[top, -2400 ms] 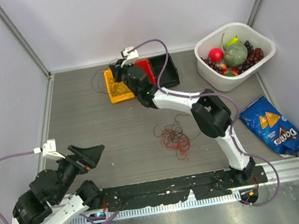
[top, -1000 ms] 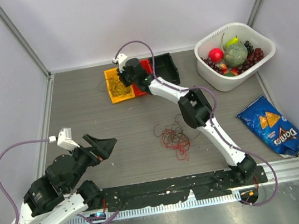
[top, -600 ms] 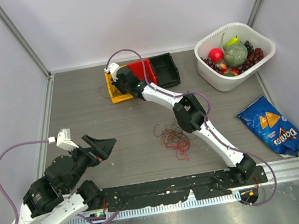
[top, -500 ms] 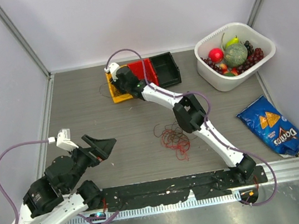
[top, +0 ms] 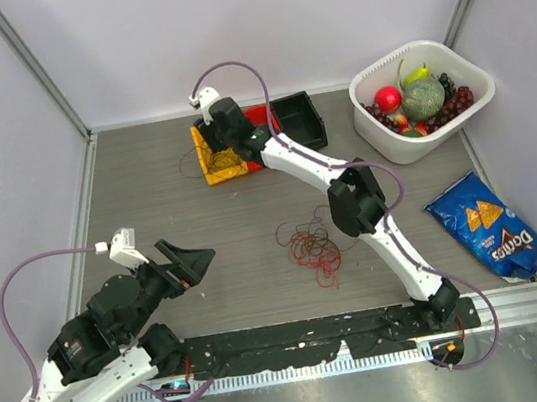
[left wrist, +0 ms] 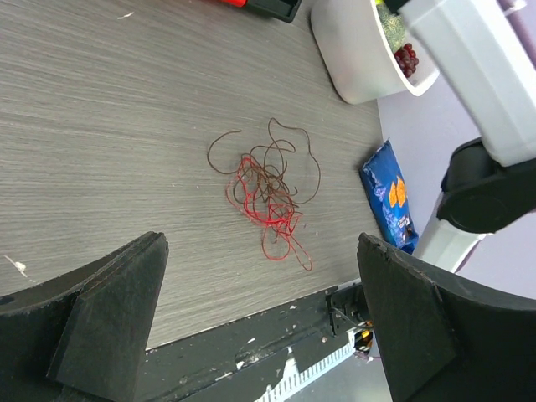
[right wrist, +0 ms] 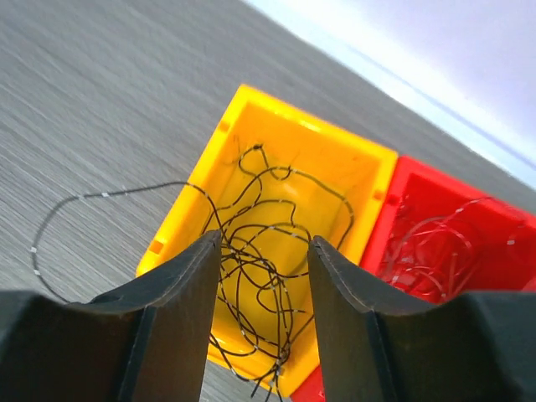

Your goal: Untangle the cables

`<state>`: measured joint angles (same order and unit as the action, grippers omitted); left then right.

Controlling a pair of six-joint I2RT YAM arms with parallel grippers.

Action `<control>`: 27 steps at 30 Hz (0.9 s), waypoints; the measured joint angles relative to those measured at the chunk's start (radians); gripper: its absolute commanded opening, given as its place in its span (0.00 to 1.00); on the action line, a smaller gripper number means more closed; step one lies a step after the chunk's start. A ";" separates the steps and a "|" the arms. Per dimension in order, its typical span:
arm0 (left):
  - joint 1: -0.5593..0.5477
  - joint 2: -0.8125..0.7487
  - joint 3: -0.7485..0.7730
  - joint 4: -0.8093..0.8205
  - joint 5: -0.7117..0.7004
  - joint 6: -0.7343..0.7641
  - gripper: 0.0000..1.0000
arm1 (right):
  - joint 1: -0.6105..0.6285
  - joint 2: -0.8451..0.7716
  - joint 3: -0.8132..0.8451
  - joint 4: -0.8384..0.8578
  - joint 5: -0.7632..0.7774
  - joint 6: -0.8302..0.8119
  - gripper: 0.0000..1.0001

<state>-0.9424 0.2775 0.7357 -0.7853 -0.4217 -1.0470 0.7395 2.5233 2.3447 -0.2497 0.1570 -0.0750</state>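
1. Our right gripper (right wrist: 264,240) hangs directly over the yellow bin (right wrist: 314,130), fingers apart and gripping nothing.
2. Under its gap, black cables (right wrist: 276,201) lie coiled in that bin. One strand loops out over the rim onto the table (right wrist: 84,100), past the finger on the view's left.
3. Off the other finger, red cables (right wrist: 435,243) lie in the red bin (right wrist: 394,180).
4. Our left gripper (left wrist: 260,247) is spread wide and empty. Ahead of its gap lies a red-and-brown tangle (left wrist: 268,197), its long axis running away from the gripper and its red tail nearest.

A yellow bin (top: 213,176), red bin (top: 259,114) and black bin (top: 311,134) are set side by side. Fruit (top: 423,96) is kept in a white tub (top: 420,145). A chip bag (top: 488,227) is laid nearby.
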 measured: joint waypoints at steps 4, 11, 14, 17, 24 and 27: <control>0.000 0.031 0.000 0.012 0.010 0.000 1.00 | 0.000 -0.064 0.000 -0.001 0.011 0.021 0.58; 0.000 0.056 -0.029 0.060 0.045 -0.005 1.00 | -0.001 -0.217 -0.145 -0.055 0.089 0.081 0.65; 0.000 0.112 -0.051 0.108 0.084 -0.012 1.00 | -0.001 -0.372 -0.334 -0.074 0.142 0.141 0.65; 0.000 0.233 -0.054 0.169 0.141 -0.007 1.00 | -0.001 -0.596 -0.601 -0.080 0.188 0.225 0.64; 0.000 0.581 -0.054 0.376 0.268 0.065 0.91 | -0.002 -1.243 -1.321 0.017 0.143 0.504 0.59; 0.000 0.745 -0.034 0.464 0.293 0.117 0.88 | -0.002 -1.423 -1.539 0.021 0.088 0.605 0.58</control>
<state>-0.9421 1.0225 0.7017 -0.3214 -0.1287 -0.9298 0.7380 1.1000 0.8059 -0.2283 0.2447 0.5297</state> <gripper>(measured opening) 0.912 0.587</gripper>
